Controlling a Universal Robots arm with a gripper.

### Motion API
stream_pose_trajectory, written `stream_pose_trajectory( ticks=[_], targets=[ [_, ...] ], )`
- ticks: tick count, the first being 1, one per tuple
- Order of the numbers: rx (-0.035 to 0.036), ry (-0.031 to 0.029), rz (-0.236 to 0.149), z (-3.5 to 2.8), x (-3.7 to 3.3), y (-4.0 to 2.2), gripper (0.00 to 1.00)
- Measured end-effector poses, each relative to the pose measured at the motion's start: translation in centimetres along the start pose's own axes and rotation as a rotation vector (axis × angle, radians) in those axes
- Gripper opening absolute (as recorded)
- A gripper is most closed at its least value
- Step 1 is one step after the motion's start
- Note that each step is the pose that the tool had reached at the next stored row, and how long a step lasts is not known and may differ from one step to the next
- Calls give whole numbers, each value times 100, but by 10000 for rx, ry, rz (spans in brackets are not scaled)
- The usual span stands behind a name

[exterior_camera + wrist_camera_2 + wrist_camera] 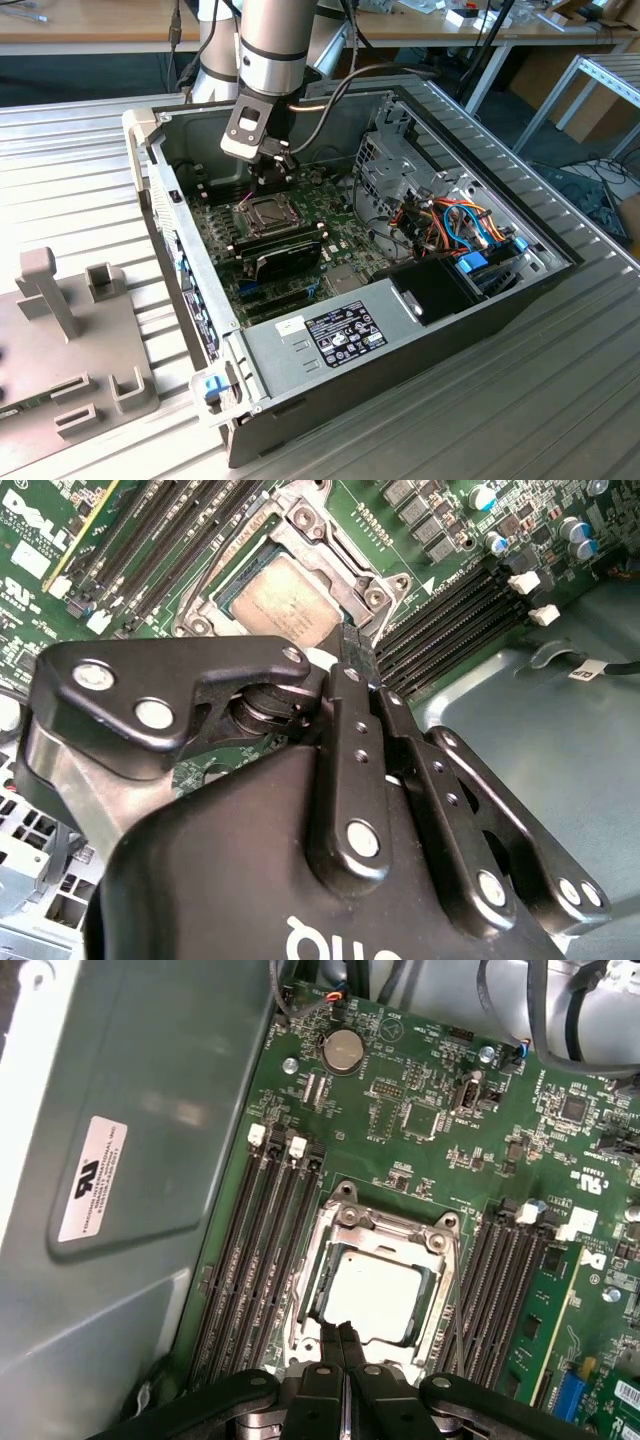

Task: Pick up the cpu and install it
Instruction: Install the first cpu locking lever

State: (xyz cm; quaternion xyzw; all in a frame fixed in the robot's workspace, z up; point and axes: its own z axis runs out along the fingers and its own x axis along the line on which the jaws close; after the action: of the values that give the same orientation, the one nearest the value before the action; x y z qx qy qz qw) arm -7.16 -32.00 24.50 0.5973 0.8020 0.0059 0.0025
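At mobo socket (345,1222) edge: jaws together, cpu (375,1295) sits w/in it.

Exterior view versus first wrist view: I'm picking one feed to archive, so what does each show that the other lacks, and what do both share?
The exterior view adds the arm, the open computer case, its power supply and a grey fixture on the exterior view's left. The first wrist view adds the cpu, silver top up, lying inside the socket frame, plus a coin battery. Both share the hand, shut, at the socket frame's edge on the green motherboard.
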Motion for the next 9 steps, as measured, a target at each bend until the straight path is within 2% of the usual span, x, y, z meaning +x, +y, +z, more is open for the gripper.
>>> stream_pose_trajectory(
  ticks=[9],
  targets=[
    [1, 1, -102, 0, 0, 0, 11]
  ],
)
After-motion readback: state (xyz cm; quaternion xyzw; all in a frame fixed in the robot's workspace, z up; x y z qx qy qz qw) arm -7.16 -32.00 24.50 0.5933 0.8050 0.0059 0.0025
